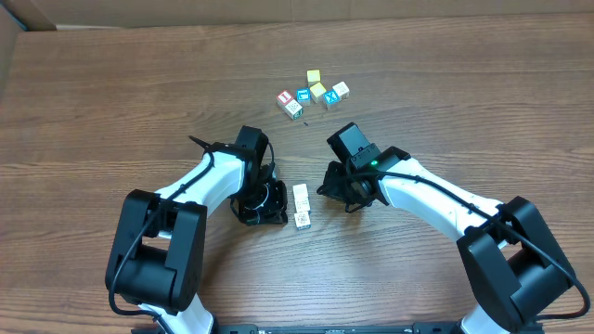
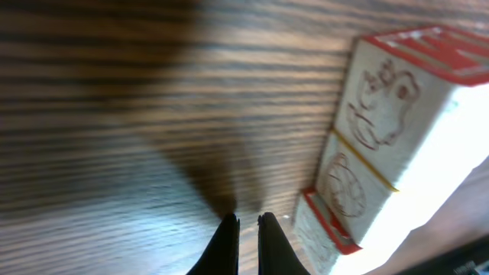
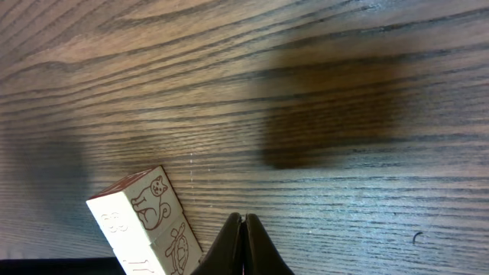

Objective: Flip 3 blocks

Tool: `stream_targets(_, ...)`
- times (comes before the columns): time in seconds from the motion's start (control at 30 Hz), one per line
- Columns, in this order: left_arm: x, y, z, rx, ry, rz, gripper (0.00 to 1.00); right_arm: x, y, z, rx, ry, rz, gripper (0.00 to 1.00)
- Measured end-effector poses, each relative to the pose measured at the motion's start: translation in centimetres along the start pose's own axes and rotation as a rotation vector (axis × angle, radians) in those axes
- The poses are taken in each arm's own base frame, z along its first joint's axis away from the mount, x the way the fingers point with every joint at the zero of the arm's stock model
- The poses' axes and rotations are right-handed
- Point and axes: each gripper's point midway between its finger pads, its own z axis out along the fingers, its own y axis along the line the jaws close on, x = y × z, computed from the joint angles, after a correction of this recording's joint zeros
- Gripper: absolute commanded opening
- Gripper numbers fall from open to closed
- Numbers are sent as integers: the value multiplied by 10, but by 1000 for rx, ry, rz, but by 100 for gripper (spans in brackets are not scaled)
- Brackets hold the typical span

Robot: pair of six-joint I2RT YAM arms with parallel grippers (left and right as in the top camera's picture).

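Observation:
Three pale cream blocks point(image 1: 302, 206) lie touching in a short row on the wood table between my two arms. My left gripper point(image 1: 278, 206) sits just left of the row, shut and empty. In the left wrist view its tips point(image 2: 247, 223) rest low on the table, and the blocks point(image 2: 374, 137), with red line drawings and red edges, are close on the right. My right gripper point(image 1: 328, 184) is right of the row, shut with nothing in it. The right wrist view shows its tips point(image 3: 243, 223) beside the blocks point(image 3: 145, 218), which carry cat and turtle drawings.
A cluster of other small cubes point(image 1: 314, 93) sits farther back on the table, among them yellow-topped ones and a blue one with a white X point(image 1: 331, 101). Both arms' bases stand at the near edge.

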Motion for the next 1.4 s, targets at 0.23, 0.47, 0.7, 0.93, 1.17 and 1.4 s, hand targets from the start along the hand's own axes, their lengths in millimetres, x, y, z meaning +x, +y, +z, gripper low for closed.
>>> stream_targets(0.23,2,-9,1,40,10,12,4,0,0,0,0,0,0,4)
stream_targets(0.47,0,-13,1,63,3,15,4,0,0,0,0,0,-2,4)
stream_targets(0.7,-2,-15,1,71,-3,1,4,0,0,0,0,0,-3,4)
stream_targets(0.93,-3,-15,1,72,-6,1,4,0,0,0,0,1,-3,4)
stream_targets(1.17,-5,-17,1,80,-12,-9,4,0,0,0,1,0,-3,4)
stream_targets(1.4,-5,-17,1,83,-11,-15,4,1,-1,0,5,5,-1,4)
